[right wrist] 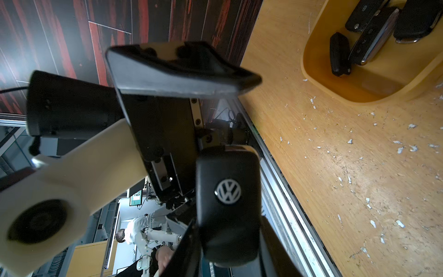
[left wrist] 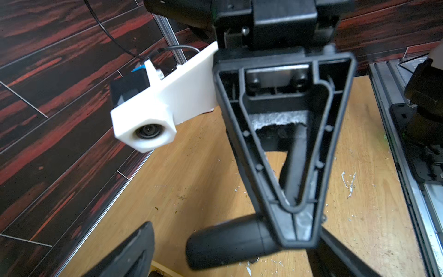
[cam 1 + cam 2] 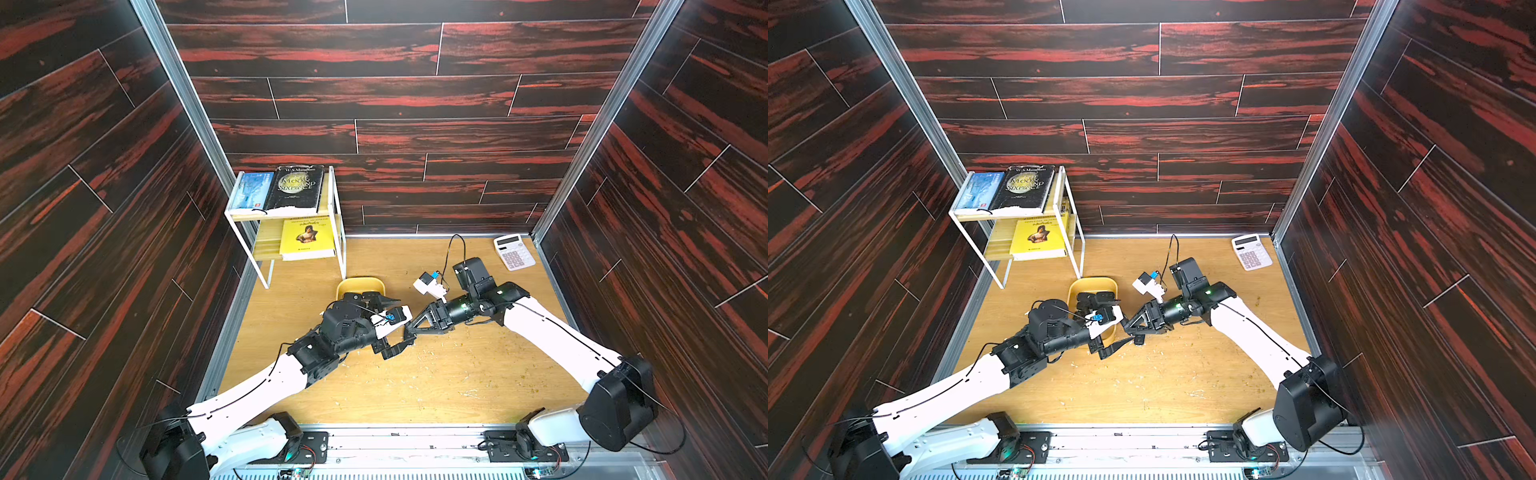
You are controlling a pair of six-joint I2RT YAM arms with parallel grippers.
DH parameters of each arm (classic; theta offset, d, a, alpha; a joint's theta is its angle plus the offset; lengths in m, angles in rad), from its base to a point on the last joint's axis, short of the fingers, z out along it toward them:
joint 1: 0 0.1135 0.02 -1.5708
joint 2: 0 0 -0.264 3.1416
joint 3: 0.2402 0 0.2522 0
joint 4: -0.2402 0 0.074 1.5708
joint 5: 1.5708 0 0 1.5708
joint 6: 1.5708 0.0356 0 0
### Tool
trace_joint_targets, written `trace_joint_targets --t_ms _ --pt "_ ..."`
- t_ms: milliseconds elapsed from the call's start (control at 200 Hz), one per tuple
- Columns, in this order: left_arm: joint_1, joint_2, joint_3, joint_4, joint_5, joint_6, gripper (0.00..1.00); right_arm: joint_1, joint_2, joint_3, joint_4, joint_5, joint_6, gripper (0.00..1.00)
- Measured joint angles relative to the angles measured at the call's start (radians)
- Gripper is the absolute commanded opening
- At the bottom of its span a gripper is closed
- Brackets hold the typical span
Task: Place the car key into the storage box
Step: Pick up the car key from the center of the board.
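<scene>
A black car key (image 1: 227,203) with a VW badge is pinched between the fingers of my right gripper (image 1: 229,242), which is shut on it. In the left wrist view the car key (image 2: 227,242) sticks out from the right gripper's triangular finger (image 2: 287,144) and lies between the spread fingers of my left gripper (image 2: 237,242), which is open and not touching it. In both top views the two grippers meet just right of the storage box, left gripper (image 3: 405,322) against right gripper (image 3: 411,332). The yellow storage box (image 3: 359,284) (image 3: 1092,284) (image 1: 359,93) holds several black key fobs (image 1: 366,36).
A white two-tier shelf rack (image 3: 332,208) with books stands at the back left. A calculator (image 3: 513,251) lies at the back right corner. White flecks dot the wooden table (image 3: 457,374). Dark panelled walls close in three sides.
</scene>
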Motion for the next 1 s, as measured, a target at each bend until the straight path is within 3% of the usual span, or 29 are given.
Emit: trace_joint_targets --t_ms 301,1002 --pt "-0.015 0.014 0.024 -0.005 0.019 -0.006 0.81 0.002 0.010 -0.001 0.012 0.002 0.005 0.30" --pt "-0.024 -0.029 0.021 -0.046 0.003 -0.008 0.76 0.014 0.014 0.016 0.008 -0.007 0.003 0.31"
